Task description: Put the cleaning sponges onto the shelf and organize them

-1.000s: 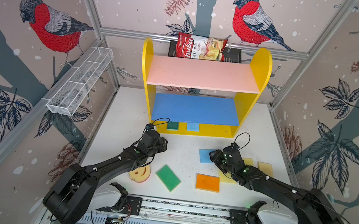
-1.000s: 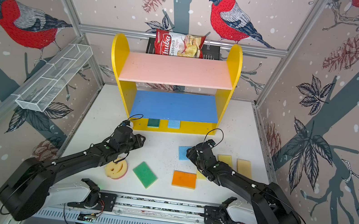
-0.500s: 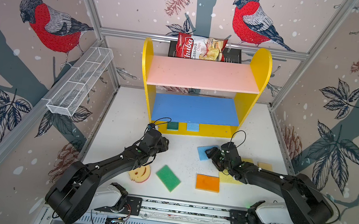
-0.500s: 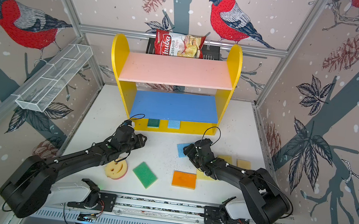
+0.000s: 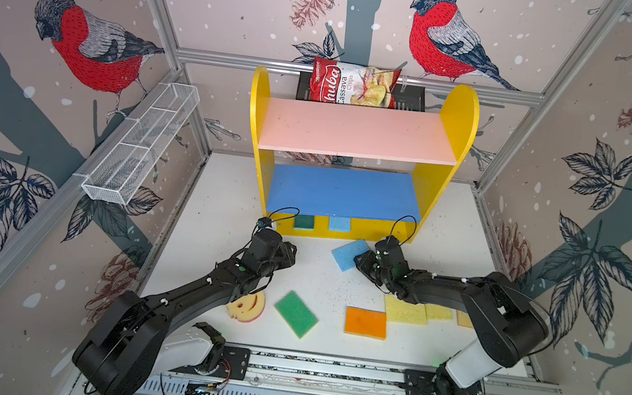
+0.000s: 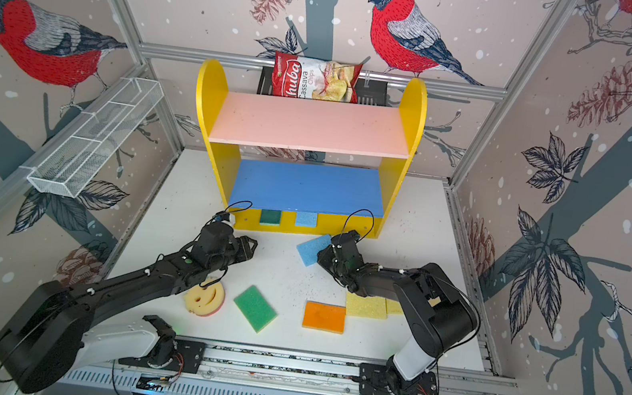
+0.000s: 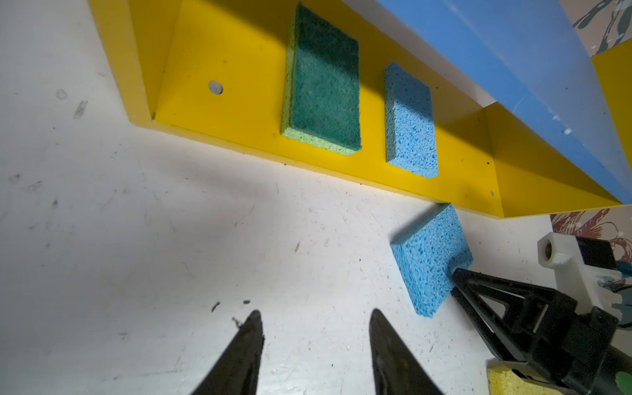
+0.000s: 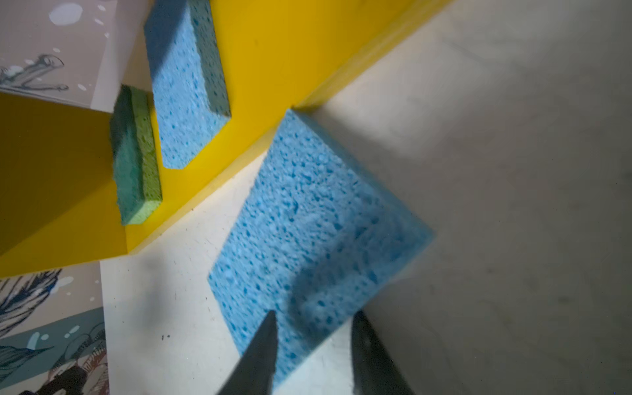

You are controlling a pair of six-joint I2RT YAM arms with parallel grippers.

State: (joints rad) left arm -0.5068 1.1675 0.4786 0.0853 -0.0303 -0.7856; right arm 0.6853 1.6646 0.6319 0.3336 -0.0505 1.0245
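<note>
And the right gripper (image 8: 315, 316) has made its move. The jaws, wide a moment ago, have drawn in narrow on the near corner of the flat light-blue rectangular foam sponge (image 5: 349, 253), with foam caught between the fingertips. That sponge has been shuffled up to the small wooden shelf (image 5: 357, 133) with its yellow round-topped sides, pink top board and blue middle board. Its far corner now touches the front edge of the shelf's yellow base, towards the right end, but it is still outside.

By my read it's the third one going in. A dark-green scouring sponge (image 7: 323, 85) and a second light-blue sponge (image 7: 410, 119) already lie side by side on that base.

The right arm stretches low towards the shelf front. The left gripper (image 7: 316, 342) hangs half open and empty over the white tabletop (image 7: 136, 239), just before the shelf's left end, fingers pointing at the base.
</note>
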